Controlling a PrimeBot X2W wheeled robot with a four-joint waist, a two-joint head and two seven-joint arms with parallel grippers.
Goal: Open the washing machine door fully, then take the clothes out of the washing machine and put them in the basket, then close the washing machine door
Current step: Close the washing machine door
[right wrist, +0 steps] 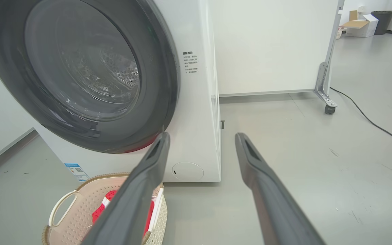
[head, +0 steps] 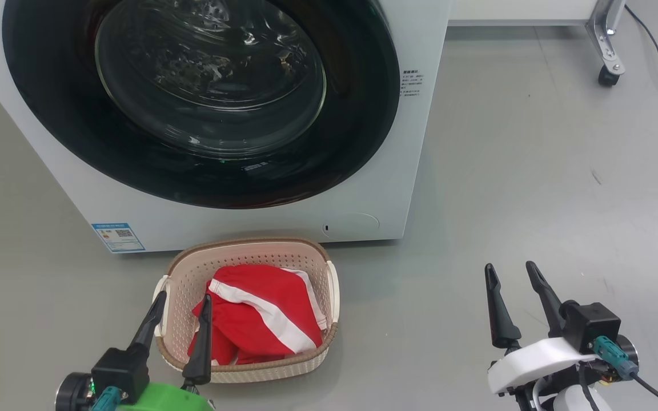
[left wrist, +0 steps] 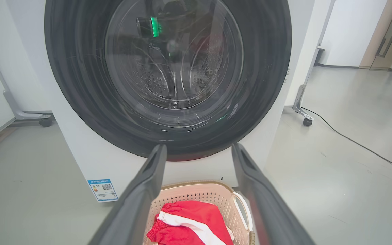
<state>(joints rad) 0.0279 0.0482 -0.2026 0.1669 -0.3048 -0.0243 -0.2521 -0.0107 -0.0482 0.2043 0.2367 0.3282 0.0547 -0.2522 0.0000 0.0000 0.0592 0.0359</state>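
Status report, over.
Open and empty: left gripper, right gripper. Red clothes in basket; washing machine door looks shut. Basket sits just before the machine.

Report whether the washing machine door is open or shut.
Shut. The washing machine door sits flat against the front of the washing machine, no gap at its rim; the drum is seen through its glass.

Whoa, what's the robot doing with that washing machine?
The laundry job looks about finished. The red and white clothes lie in the basket on the floor in front of the washing machine, and the washing machine door looks shut. Both of the robot's arms hang low and hold nothing: the left tool is open by the basket's near left corner, and the right tool is open over bare floor to the basket's right.
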